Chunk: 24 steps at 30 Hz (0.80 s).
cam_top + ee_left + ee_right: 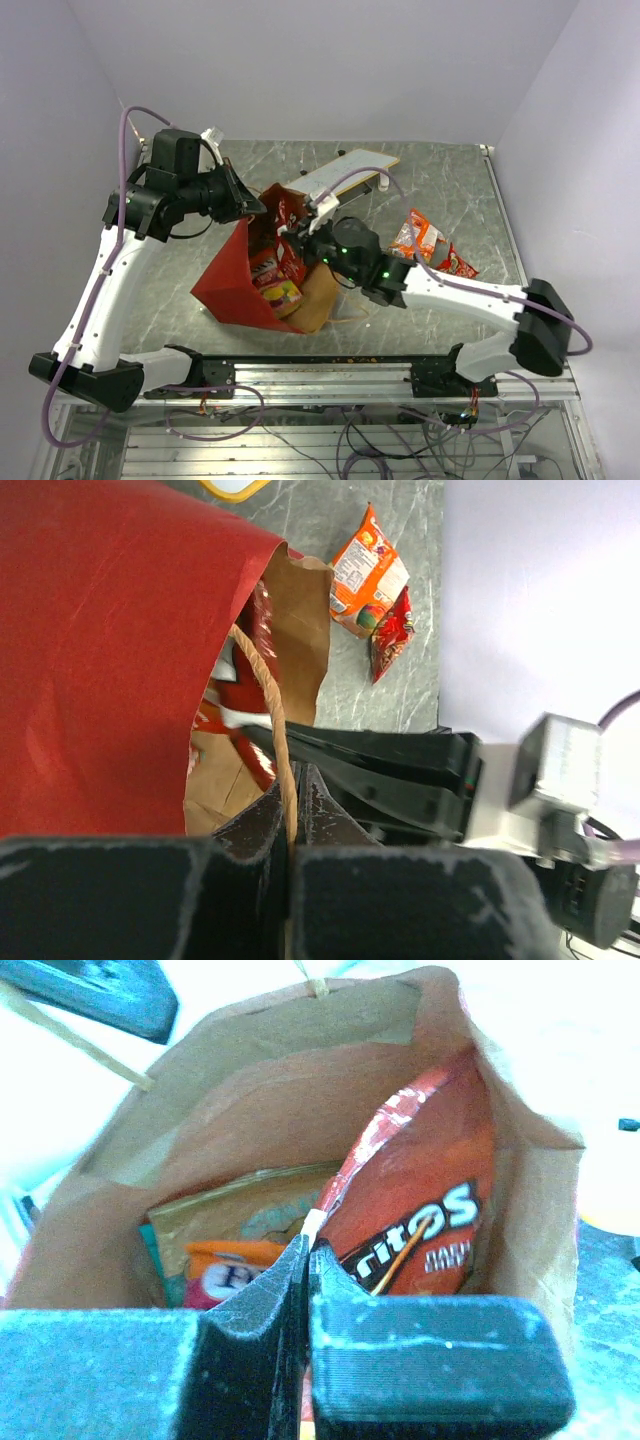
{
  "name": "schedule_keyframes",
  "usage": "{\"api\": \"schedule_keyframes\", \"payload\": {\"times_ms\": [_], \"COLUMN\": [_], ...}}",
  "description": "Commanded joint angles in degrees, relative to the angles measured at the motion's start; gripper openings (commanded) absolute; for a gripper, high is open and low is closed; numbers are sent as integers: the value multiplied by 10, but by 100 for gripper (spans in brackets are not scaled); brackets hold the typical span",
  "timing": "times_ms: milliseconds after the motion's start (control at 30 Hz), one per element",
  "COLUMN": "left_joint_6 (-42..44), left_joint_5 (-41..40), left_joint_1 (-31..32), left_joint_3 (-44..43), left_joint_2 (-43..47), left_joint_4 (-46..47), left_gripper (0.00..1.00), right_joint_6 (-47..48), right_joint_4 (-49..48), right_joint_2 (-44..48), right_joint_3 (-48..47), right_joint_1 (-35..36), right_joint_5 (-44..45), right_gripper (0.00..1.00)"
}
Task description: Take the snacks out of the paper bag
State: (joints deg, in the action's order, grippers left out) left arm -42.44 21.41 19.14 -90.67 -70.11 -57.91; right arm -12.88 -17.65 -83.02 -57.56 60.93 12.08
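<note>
**Right gripper (307,1252) clamps the red Doritos bag (430,1190)**

It grips the packet's top seam inside the paper bag (225,280). Left gripper (290,815) pinches the bag's string handle (262,680), holding the mouth open. Right of the bag lie an orange chip bag (417,238) and a small red packet (457,263), already out; several packets (240,1260) remain inside. Bag walls crowd the jaws; open tabletop (460,195) lies right of the bag.

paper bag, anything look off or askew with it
Yes: the paper bag is not upright. It lies tipped and creased on the table, one string handle pinched in the left end effector, mouth facing the right end effector, which pinches the Doritos bag inside.
</note>
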Motion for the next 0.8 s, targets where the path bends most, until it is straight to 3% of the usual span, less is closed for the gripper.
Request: {"api": "schedule_keyframes", "payload": {"times_ms": [0, 200, 500, 633, 767], "left_joint_6": [-14, -11, -19, -32, -36], "left_joint_5": [5, 2, -9, -4, -16], "left_joint_1": [-4, -5, -5, -5, -5], "left_joint_3": [3, 1, 15, 27, 29], "left_joint_2": [7, 2, 8, 14, 19], "left_joint_4": [38, 35, 29, 36, 40], "left_gripper": [7, 7, 7, 7, 7], "right_joint_6": [-23, -24, 39, 98, 170], "right_joint_4": [30, 69, 139, 180, 151], "right_joint_2": [90, 165, 226, 233, 244], "right_joint_3": [21, 6, -97, -160, -178], "right_joint_1": [1, 2, 1, 2, 1], "right_joint_5": [-1, -3, 52, 138, 261], "right_gripper": [0, 0, 0, 0, 0]}}
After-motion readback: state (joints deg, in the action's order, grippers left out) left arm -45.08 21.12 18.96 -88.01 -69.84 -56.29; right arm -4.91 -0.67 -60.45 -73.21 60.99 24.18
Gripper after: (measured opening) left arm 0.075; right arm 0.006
